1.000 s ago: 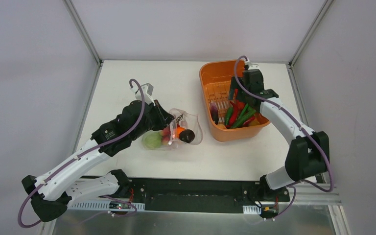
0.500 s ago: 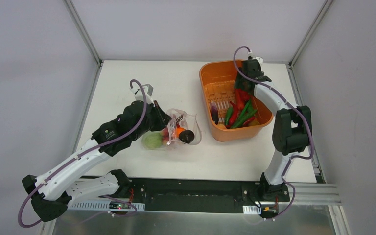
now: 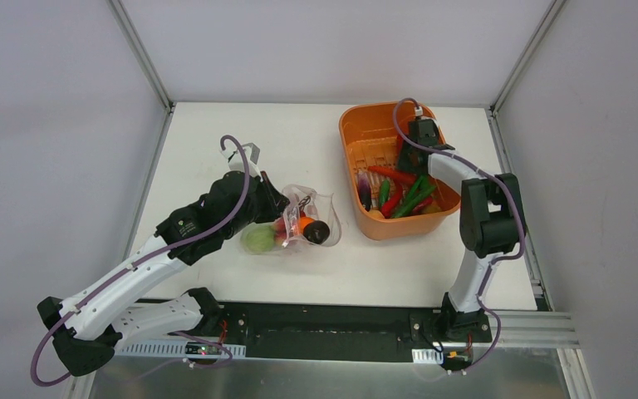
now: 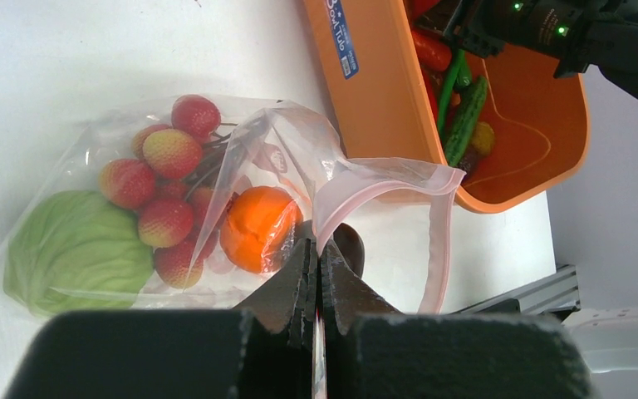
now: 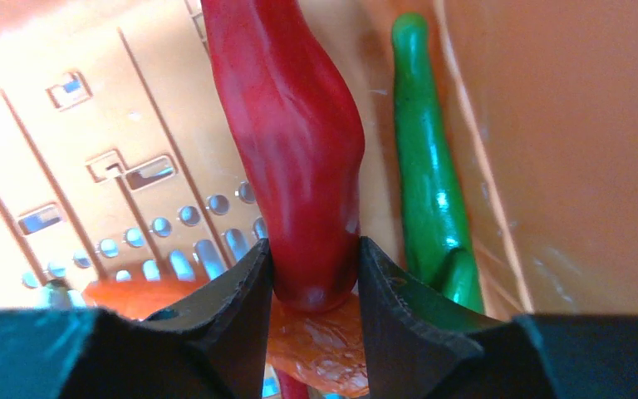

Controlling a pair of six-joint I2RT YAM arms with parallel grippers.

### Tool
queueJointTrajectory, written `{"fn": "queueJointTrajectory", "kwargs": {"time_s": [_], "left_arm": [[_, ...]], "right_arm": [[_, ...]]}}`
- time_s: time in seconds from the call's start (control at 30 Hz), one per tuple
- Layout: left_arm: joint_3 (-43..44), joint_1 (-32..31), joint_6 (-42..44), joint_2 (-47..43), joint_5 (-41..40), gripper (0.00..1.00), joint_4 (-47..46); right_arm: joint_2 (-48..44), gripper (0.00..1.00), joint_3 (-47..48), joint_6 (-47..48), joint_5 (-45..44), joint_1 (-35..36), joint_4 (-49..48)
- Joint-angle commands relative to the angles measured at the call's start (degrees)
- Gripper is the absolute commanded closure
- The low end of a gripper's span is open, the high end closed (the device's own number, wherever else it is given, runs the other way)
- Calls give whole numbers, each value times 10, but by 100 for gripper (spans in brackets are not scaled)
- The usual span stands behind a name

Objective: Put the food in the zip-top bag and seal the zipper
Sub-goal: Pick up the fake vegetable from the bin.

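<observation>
The right hand [image 5: 314, 274] is down inside the orange tub [image 3: 357, 125], its two fingers pressed against either side of a red pepper [image 5: 287, 150], so it has hold of that piece near one blunt end. A green pepper [image 5: 428, 183] lies just beside it against the tub wall. The red pepper looks glossy, smooth and tapered, probably light hollow plastic. It would likely slide out of a pinch at the narrow end, so the thick middle seems the safer place to take hold.

The bag [image 4: 299, 141] lies on the desk [image 3: 216, 141] left of the tub, with red-yellow fruits [image 4: 170, 154], an orange [image 4: 257, 229] and a pale green piece [image 4: 75, 249] inside. The left hand [image 4: 317, 266] is pinched shut on the bag's thin film at the mouth, propping it open. The film looks limp and crinkly, and the pink zipper [image 4: 440, 241] seems its only firmer edge.
</observation>
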State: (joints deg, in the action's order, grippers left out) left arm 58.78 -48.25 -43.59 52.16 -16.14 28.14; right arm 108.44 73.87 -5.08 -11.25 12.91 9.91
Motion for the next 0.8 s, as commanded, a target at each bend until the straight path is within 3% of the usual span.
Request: {"fn": "queueJointTrajectory", "kwargs": {"time_s": [0.0,0.3,0.77], "left_arm": [[21,5,10,-1,-11,100,-3],[17,5,5,-1,-3,100,-9],[9,5,1,-2,5,100,-14]], "right_arm": [[-48,76,-21,6,73,2,-34],[-170,77,-80,6,163,1,-76],[-247,78,-71,-1,365,-4,-38]]}}
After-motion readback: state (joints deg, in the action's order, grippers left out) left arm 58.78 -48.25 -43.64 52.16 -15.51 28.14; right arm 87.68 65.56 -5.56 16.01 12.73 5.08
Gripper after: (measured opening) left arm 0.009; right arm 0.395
